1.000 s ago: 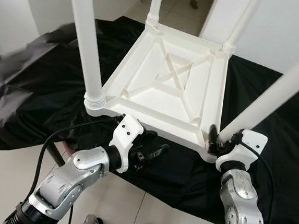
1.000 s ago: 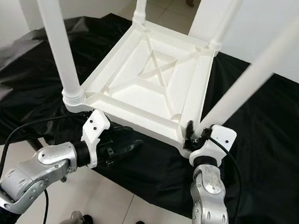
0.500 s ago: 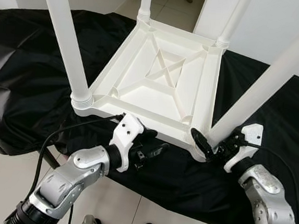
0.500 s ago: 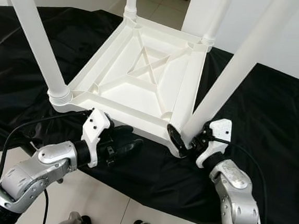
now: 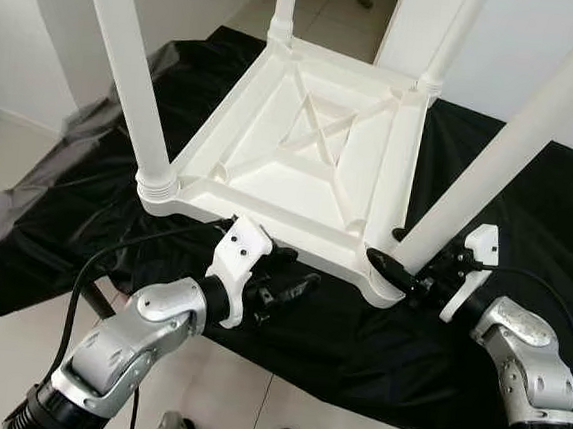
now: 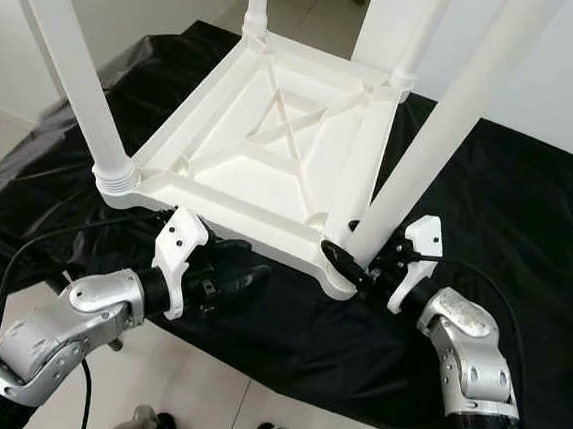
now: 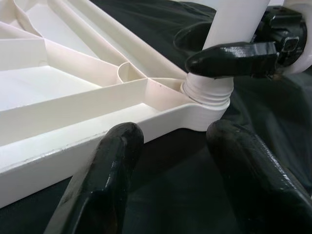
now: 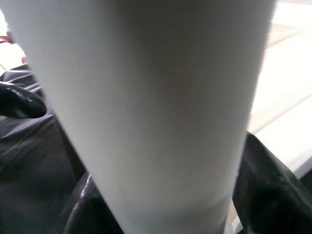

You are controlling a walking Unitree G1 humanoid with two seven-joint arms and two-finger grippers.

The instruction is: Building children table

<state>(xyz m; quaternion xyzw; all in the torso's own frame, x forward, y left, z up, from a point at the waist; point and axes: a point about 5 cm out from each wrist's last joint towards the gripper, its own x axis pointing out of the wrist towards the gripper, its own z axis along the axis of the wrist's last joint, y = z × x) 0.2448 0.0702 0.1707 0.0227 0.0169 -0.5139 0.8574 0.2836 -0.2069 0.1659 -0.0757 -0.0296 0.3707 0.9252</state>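
The upturned table (image 5: 311, 166) lies on the black cloth (image 5: 56, 204) with all four legs standing in their sockets. The left gripper (image 5: 285, 287) hovers at its near edge, fingers apart and holding nothing. At its near right corner, the right gripper (image 5: 402, 268) clamps the near right leg (image 5: 502, 163) just above the socket, probably screwing it home; next, twist until seated. The left wrist view reveals the socket threads (image 7: 207, 92), unreadable from the head.

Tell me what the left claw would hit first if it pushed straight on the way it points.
Probably the near-right leg, at its threaded base where the right claw grips it. The left claw is open and skims low along the table edge; depth is uncertain.
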